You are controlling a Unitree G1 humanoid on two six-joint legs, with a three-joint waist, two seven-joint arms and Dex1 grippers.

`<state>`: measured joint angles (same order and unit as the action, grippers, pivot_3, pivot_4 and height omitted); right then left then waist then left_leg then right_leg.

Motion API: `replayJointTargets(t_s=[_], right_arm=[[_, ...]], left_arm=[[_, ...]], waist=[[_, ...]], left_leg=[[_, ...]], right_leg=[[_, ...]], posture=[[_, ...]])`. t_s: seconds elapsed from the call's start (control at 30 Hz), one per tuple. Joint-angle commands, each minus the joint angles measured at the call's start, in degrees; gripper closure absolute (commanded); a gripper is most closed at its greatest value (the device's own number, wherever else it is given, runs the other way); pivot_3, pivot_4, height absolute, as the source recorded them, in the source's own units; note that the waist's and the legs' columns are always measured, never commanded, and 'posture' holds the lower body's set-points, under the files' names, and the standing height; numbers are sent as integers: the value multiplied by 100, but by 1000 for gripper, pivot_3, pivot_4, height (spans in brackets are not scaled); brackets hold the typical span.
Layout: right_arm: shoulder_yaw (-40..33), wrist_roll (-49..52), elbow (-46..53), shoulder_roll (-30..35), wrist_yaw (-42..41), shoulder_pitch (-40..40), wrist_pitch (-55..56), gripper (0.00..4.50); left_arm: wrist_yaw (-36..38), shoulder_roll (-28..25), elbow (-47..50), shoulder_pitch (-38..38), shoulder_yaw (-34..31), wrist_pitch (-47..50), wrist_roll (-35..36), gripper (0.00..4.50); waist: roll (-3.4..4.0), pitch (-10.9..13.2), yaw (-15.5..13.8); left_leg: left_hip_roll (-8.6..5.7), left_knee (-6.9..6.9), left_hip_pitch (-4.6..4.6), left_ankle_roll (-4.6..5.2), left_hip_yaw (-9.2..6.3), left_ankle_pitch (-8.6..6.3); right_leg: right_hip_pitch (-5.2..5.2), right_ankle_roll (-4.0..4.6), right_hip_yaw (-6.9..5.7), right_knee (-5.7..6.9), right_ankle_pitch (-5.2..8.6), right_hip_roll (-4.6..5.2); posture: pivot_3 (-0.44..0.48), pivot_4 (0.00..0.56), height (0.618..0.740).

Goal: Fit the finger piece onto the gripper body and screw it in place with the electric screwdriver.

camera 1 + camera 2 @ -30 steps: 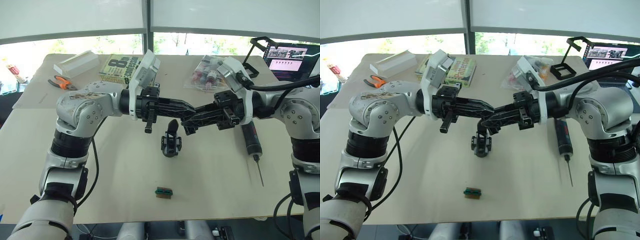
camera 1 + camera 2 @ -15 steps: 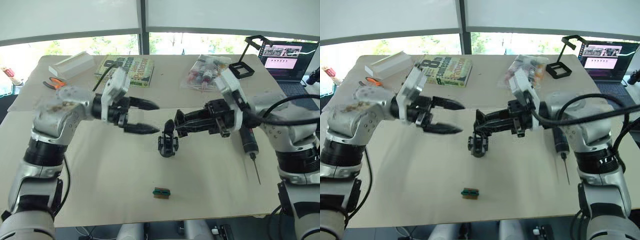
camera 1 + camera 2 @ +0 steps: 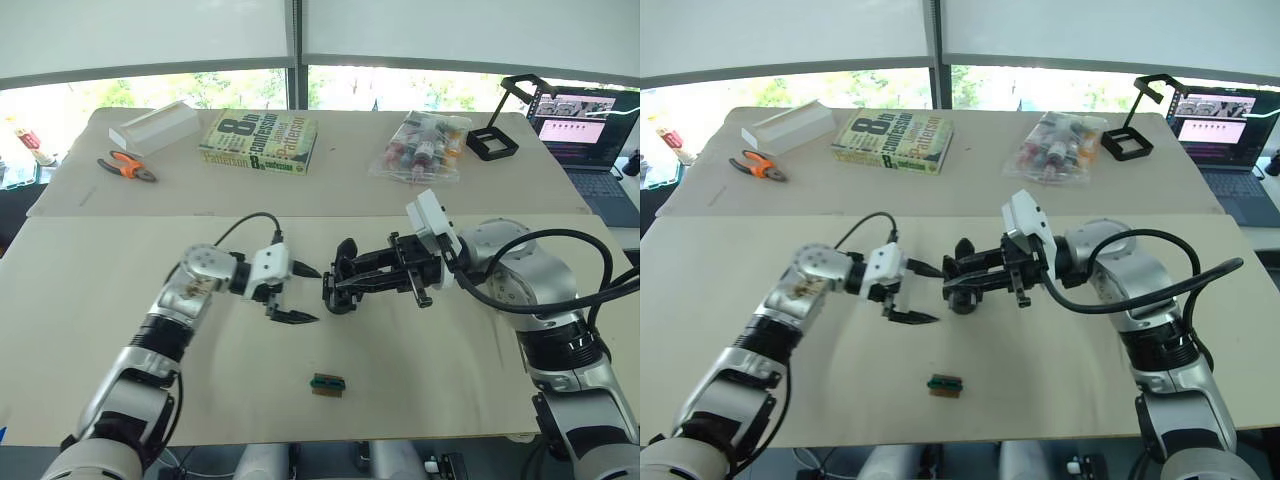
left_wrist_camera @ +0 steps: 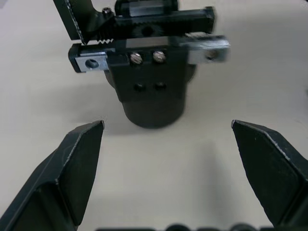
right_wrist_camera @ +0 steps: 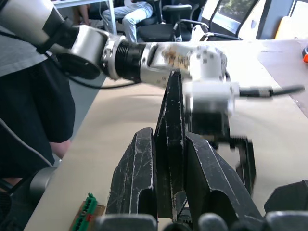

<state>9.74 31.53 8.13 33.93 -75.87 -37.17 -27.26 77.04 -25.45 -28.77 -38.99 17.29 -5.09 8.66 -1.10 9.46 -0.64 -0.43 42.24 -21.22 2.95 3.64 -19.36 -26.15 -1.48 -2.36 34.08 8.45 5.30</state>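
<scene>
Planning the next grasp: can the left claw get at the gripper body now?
Probably yes: the left claw is open, facing the gripper body with bare table between, though the right claw is well above it.

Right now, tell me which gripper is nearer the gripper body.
Left. The right gripper is well above the gripper body, shut on the finger piece. The left gripper hangs open just to its left, apart.
</scene>
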Motion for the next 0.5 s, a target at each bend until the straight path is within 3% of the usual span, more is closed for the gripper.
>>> replayJointTargets(t_s=[0.03, 0.27, 0.37, 0.47, 0.5], right_arm=[[-131, 47, 146, 20, 46, 12, 36, 4104], [-120, 29, 168, -50, 211, 106, 93, 4104], [-84, -57, 125, -122, 254, 165, 241, 4104], [-25, -213, 32, -273, 307, 301, 499, 4105], [-4, -263, 6, -319, 318, 350, 584, 4105]], left_arm=[[-77, 167, -206, -212, -99, -52, -26, 0], [-157, 458, -414, -209, -130, -71, -63, 0], [-62, 488, -541, -205, -144, -83, -49, 747], [-71, 534, -693, -200, -102, -232, -135, 2143], [-86, 553, -740, -208, -100, -258, -151, 2192]], waist=[[0, 0, 9], [0, 0, 15], [0, 0, 12], [0, -1, 13], [0, -1, 13]], left_leg=[[0, 0, 1, 1, 0, 0], [3, 0, 1, 6, -4, -3], [3, 3, 1, 8, -5, -5], [3, 3, 0, 9, -6, -5], [2, 2, 1, 9, -6, -5]], right_leg=[[0, 0, 0, 1, 0, 0], [0, 0, 1, 2, 0, 1], [1, -1, 1, 2, 0, 2], [0, -1, 1, 1, 0, 1], [1, -1, 2, 1, 0, 2]], posture=[[0, 150, 740], [0, 150, 740], [0, 150, 740], [0, 150, 740], [0, 150, 740]])
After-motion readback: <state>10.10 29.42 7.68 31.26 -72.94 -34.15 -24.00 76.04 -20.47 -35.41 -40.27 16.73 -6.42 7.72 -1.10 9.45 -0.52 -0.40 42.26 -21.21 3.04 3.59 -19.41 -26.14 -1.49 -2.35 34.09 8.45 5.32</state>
